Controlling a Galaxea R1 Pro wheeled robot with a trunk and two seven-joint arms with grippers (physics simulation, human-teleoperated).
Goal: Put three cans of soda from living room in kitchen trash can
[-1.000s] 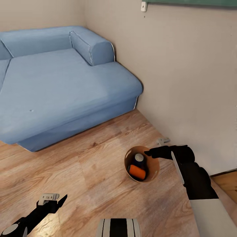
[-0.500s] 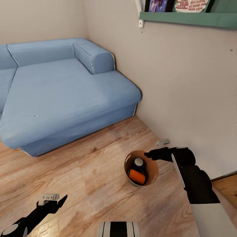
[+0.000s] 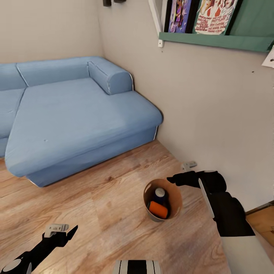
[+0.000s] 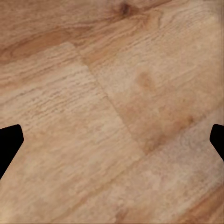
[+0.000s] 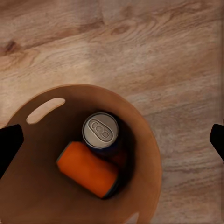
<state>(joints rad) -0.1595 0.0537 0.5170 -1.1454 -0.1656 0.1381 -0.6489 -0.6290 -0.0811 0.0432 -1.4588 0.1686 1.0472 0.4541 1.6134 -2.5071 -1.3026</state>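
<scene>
The right gripper point(image 3: 176, 177) is above the tash can point(image 3: 176, 194), its jaws spread wide and empty. The tash can stands upright on the wood plank floor point(image 3: 95, 213), mouth facing up. Inside it, a dark blue can point(image 5: 99, 133) stands on end, long axis vertical, silver top upward. An orange can point(image 5: 88, 169) lies on its side against the blue one, long axis across the bucket floor. A third can cannot be made out with certainty.

The left gripper point(image 3: 62, 230) hangs low over bare floor, jaws spread and empty.

The blue sofa point(image 3: 76, 114) stands well apart beyond the tash can, in the corner. The wall point(image 3: 213, 114) runs just beside the right arm, carrying a green shelf point(image 3: 217, 40).
</scene>
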